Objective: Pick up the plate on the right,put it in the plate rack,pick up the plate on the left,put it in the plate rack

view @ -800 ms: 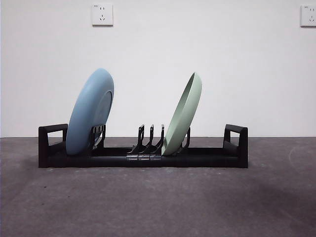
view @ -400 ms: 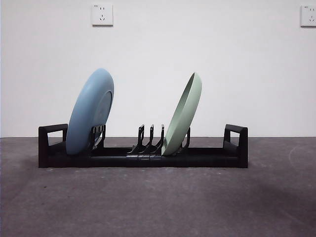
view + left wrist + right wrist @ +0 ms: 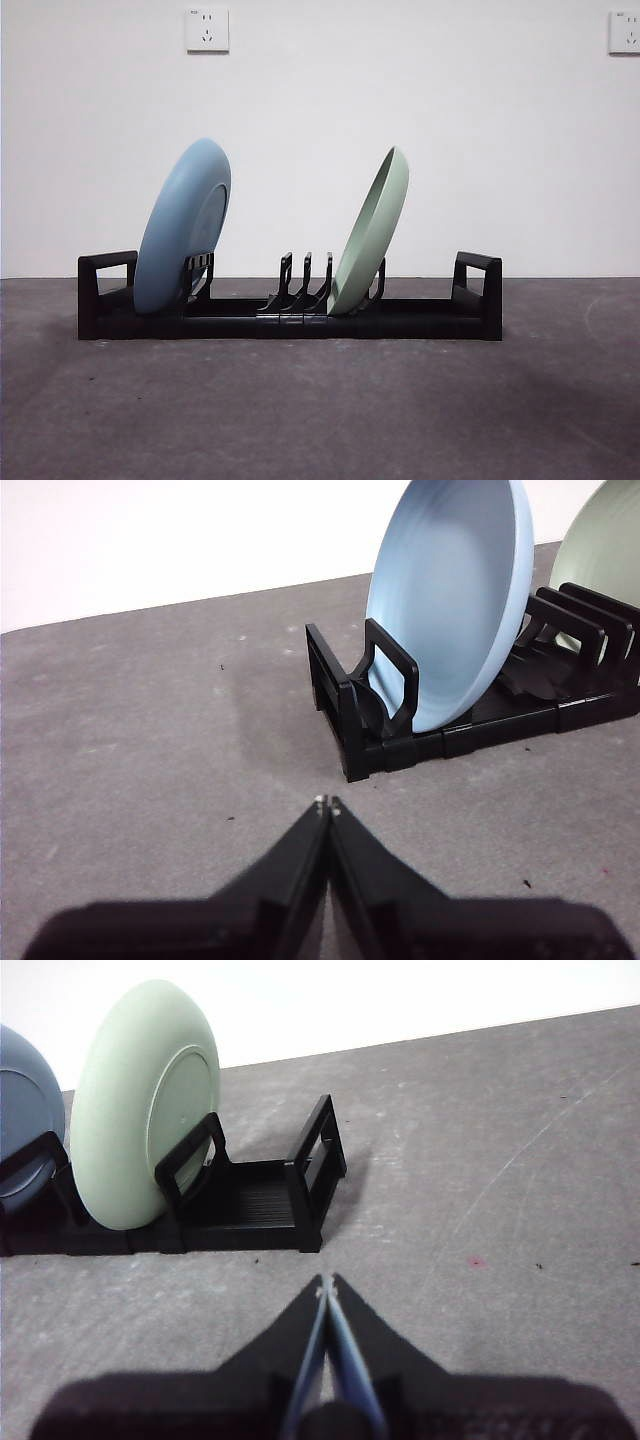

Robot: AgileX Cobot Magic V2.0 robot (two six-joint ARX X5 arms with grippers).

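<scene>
- Front view shows the plate rack [image 3: 290, 318] lying on the grey table [image 3: 320, 410], its long axis running side to side across the picture, with a boxy loop handle at each end.
- A blue plate [image 3: 183, 228] stands on edge in the rack's slots near one end, tilted so its top leans toward the middle of the rack.
- A green plate [image 3: 371, 232] stands on edge nearer the middle, leaning the same way against the prongs; a few bare prongs stand between the two plates.
- Two wall sockets [image 3: 207, 29] sit high on the white wall behind.
- Left wrist view: the left gripper [image 3: 325, 802] hangs over bare table near the rack's blue-plate end, jaws pressed together and holding nothing.
- Right wrist view: the right gripper [image 3: 326, 1280] hangs over bare table near the rack's other end, close to the green plate [image 3: 145, 1100], jaws pressed together and empty.
</scene>
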